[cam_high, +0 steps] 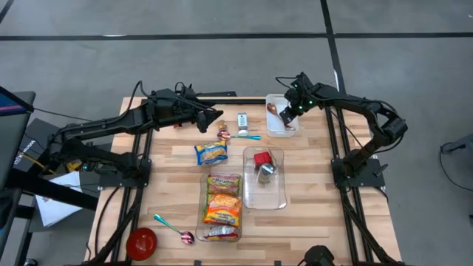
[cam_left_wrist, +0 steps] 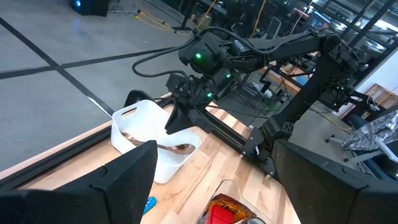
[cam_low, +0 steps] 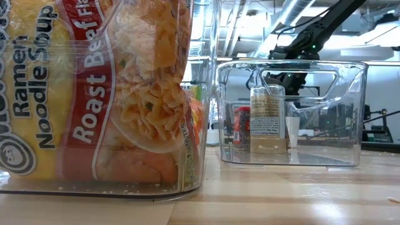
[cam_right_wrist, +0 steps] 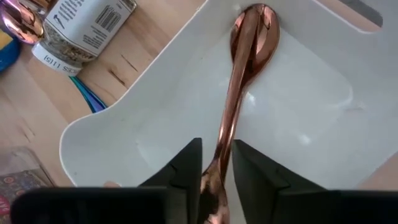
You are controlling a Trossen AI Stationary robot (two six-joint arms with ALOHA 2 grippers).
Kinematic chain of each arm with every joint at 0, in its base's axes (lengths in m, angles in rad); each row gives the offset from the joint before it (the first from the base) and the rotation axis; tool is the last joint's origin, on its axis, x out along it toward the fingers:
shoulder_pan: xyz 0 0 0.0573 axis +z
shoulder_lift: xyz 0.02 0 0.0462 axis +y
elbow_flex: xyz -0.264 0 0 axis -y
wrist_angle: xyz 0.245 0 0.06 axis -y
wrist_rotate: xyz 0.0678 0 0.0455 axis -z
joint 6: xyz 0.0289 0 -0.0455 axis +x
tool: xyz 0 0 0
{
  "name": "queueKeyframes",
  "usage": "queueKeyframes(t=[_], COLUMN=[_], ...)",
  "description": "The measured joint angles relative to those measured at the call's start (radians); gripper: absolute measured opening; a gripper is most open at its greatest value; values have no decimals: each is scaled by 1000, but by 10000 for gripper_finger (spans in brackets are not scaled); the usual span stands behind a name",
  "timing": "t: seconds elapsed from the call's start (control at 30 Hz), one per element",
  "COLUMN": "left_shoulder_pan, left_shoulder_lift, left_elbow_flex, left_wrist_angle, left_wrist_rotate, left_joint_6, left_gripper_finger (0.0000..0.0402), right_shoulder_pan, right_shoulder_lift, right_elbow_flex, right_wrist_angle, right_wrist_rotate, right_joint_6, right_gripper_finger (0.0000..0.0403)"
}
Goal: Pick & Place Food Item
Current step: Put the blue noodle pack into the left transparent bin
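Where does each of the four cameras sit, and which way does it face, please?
High: overhead, straight down; both arms, white bin.
Low: tabletop height, level; ramen pack, clear bin, arm behind.
Left wrist: looks past the left gripper at the right arm, white bin.
Right wrist: down into the white bin; right gripper fingers around copper spoon.
Shared: spoon in bin.

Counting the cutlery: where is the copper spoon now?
In the high view, the copper spoon lies in the white bin at the table's far right corner, its handle between the right end effector's fingers.
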Motion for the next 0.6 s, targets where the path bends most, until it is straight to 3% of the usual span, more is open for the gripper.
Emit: queueKeyframes(t=[0.27, 0.6], left_shoulder_pan=[0, 0], left_shoulder_lift=[0, 0], left_elbow_flex=[0, 0], left_wrist_angle=[0, 0], left_wrist_rotate=[1, 3], left_joint_6=[0, 11], left_gripper_finger=[314, 314], right_shoulder_pan=[0, 1], right_shoulder_lift=[-40, -222], right_elbow_flex=[0, 0], right_wrist_angle=[-2, 7], right_wrist_rotate=[8, 11], right_joint_6=[8, 98], right_gripper_finger=[128, 129])
